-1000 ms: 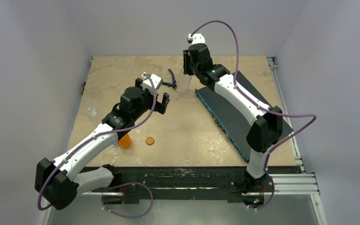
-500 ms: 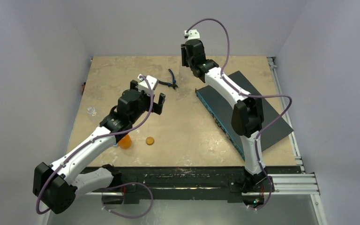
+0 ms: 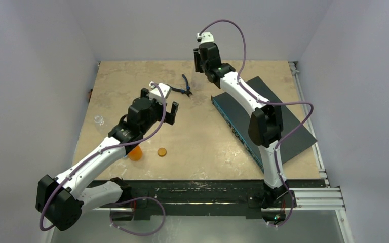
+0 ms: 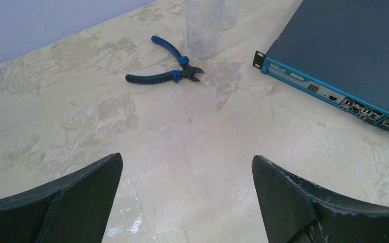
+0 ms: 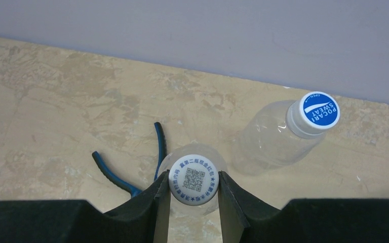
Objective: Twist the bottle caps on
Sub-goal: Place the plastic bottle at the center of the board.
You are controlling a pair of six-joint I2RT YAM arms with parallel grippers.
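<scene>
My right gripper is shut on a white bottle cap printed with a square code. The cap sits on the neck of an upright clear bottle at the far middle of the table. A second clear bottle stands just right of it, capped in blue and white. My left gripper hangs open over bare table, with that near bottle well ahead of it. In the top view a squat orange bottle stands near the front edge, partly under the left arm. A flat orange-brown cap lies beside it.
Blue-handled pliers lie left of the clear bottles. A dark blue network switch lies slanted on the right half of the table. A small clear item sits near the left edge. A wall runs close behind the bottles.
The right arm has swung left and toward the far wall with its wrist turned, still shut on the cap. The left gripper has drifted slightly left and stays open.
</scene>
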